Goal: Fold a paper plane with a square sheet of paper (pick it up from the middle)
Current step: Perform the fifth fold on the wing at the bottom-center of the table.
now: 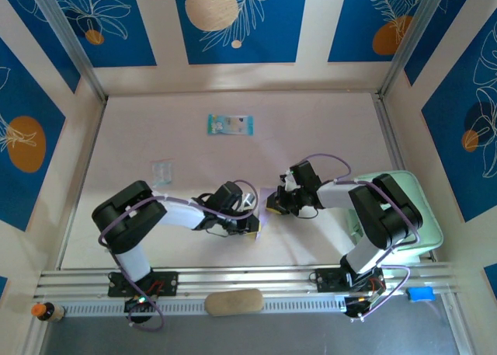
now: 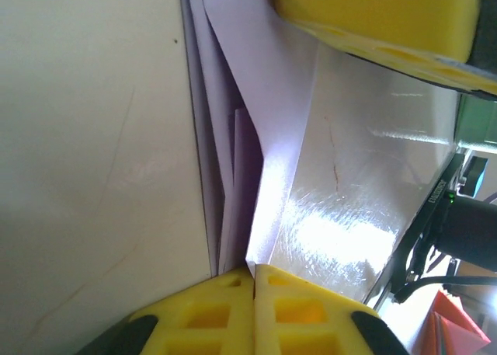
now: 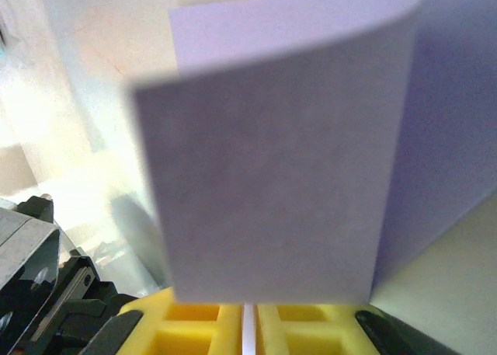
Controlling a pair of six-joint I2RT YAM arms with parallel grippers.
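The square sheet of paper [image 2: 256, 91] is pale lilac and folded into overlapping layers, hanging low over the table between both grippers. My left gripper [image 2: 254, 271] is shut on one folded edge, which runs into the seam of its yellow pads. My right gripper [image 3: 249, 318] is shut on the opposite edge; a thin white strip shows between its pads, and the sheet [image 3: 279, 184] curls up in front of it. Seen from above, the left gripper [image 1: 254, 224] and right gripper [image 1: 273, 203] nearly meet at the sheet [image 1: 265, 213]. I cannot make out a paper plane's dart shape.
A blue-green printed packet [image 1: 230, 124] lies at the back of the table. A small clear item [image 1: 161, 171] sits left of centre. A mint-green tray [image 1: 415, 215] stands at the right edge under the right arm. The right gripper's yellow finger [image 2: 373, 17] is close beside the left one.
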